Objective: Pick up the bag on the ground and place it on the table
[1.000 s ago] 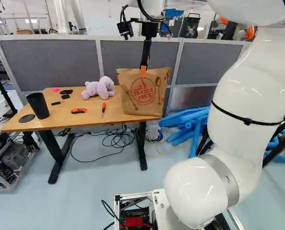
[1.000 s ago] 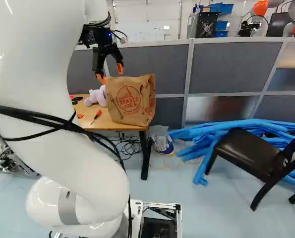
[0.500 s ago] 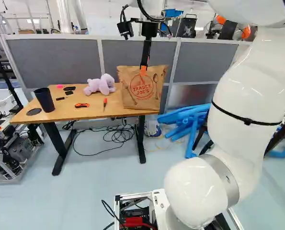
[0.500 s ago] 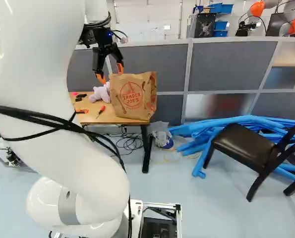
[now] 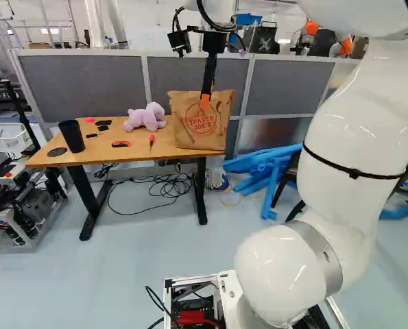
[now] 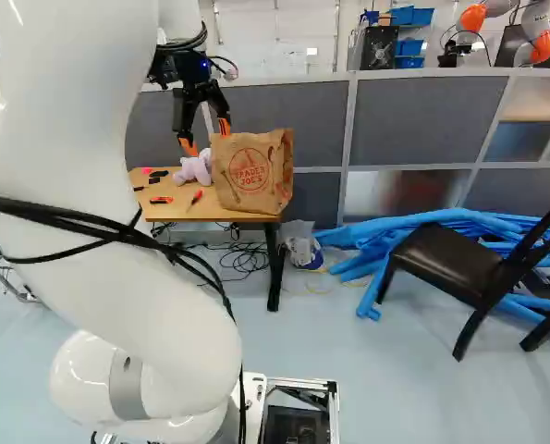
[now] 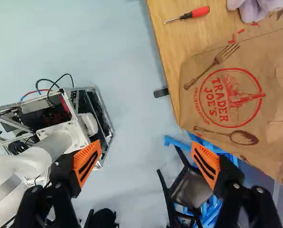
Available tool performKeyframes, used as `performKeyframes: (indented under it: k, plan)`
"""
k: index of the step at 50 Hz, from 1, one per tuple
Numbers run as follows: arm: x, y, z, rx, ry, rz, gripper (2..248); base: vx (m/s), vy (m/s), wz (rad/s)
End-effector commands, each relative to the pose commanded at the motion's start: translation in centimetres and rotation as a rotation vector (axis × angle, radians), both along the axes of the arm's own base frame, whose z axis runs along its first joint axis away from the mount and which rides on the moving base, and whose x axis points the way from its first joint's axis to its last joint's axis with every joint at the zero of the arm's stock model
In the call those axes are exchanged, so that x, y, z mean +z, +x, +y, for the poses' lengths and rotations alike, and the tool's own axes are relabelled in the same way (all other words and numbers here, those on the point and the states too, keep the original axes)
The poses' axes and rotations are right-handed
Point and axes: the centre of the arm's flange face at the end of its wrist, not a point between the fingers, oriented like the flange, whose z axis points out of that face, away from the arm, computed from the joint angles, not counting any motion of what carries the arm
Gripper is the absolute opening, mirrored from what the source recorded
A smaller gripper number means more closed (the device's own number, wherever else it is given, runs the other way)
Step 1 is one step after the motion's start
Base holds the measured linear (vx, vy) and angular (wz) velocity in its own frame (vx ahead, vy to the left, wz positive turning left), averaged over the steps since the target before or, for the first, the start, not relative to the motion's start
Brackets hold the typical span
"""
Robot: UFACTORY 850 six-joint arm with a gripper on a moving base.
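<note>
The gripper (image 6: 206, 141) stands open in the right base view, fingers pointing down, up beside the brown paper bag (image 6: 252, 174). The bag stands upright on the right end of the wooden table (image 5: 101, 149). In the wrist view the gripper (image 7: 146, 160) has its orange-padded fingers wide apart with nothing between them, and the bag (image 7: 231, 99) lies off to one side, ahead of one finger. In the left base view one finger overlaps the bag's top edge; whether they touch I cannot tell.
On the table are a pink plush toy (image 5: 145, 117), a black cup (image 5: 72, 136), a red screwdriver (image 5: 151, 142) and small dark items. Cables (image 5: 164, 188) lie beneath. Blue tubes (image 6: 367, 250) and a dark chair (image 6: 455, 264) stand right of the table. Grey partitions rise behind; another robot (image 6: 535, 35) is beyond.
The base has moved, with the whole scene shifting in both base views. My arm holds its pose and the gripper stays open. The bag remains standing on the table.
</note>
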Motion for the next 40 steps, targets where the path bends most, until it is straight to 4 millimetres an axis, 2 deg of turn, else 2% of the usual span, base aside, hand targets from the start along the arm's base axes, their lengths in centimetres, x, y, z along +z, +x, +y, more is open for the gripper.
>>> performKeyframes:
  k: [11,40]
  plan:
    - [0.00,0.00,0.00,0.000,0.000,0.000,247,-0.108,-0.001,0.009]
    - [-0.31,0.02,-0.07,-0.010,0.002,-0.008,247,0.004,0.000,0.000]
